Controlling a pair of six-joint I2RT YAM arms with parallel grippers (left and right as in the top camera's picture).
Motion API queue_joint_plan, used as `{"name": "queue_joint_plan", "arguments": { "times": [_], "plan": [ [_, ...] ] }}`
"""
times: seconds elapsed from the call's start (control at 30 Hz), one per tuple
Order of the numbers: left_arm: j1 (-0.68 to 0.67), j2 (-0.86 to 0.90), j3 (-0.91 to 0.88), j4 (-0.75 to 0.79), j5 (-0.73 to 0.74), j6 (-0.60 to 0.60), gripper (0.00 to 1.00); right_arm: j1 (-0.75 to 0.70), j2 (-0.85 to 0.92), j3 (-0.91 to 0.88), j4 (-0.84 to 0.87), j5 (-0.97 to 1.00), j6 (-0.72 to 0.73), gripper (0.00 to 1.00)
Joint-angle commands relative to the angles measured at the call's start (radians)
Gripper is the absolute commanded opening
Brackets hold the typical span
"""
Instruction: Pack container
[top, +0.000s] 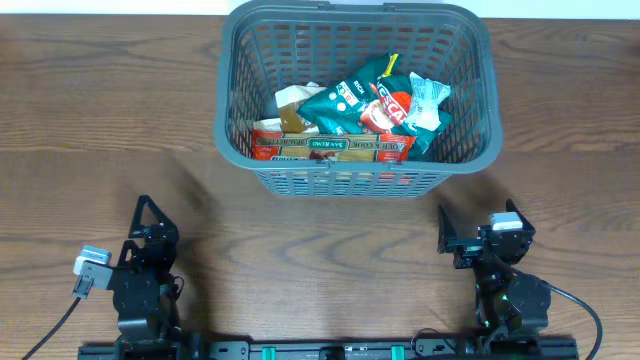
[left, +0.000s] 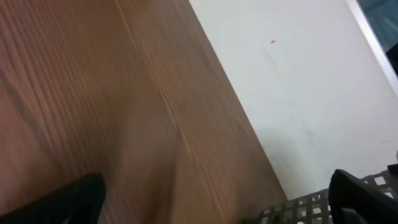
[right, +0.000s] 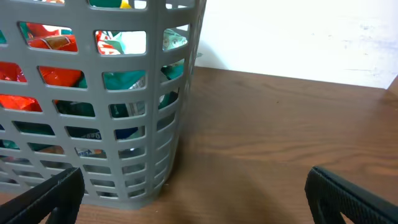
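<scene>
Large dark grey plastic lattice basket (top: 350, 180) sits top centre on the brown wooden counter (top: 300, 260), long axis left to right, colourful food packets (top: 360, 110) inside. Both end effectors, left (top: 152, 218) and right (top: 450, 228), rest released and empty below it, the right one nearer.

Overhead looks straight down on the whole worktop (top: 100, 120). Both wrist views sit low above it, sharing the basket (right: 186, 93): right close, left glimpsing a corner

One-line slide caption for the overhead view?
Grey lattice basket holding food packets on wooden table; left gripper and right gripper open, empty.
</scene>
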Motion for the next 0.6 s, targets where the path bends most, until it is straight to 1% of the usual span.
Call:
{"name": "queue_joint_plan", "arguments": {
  "times": [0.0,0.23,0.57],
  "plan": [
    [0.004,-0.022,-0.022,0.002,0.010,-0.009,0.99,-0.008,-0.011,-0.003,0.000,-0.004,-0.013,0.99],
    [0.004,-0.026,-0.058,0.031,0.010,-0.010,0.99,-0.008,-0.011,-0.003,0.000,-0.004,-0.013,0.99],
    [0.004,-0.026,-0.066,0.033,0.010,-0.009,0.99,-0.008,-0.011,-0.003,0.000,-0.004,-0.013,0.99]
  ]
}}
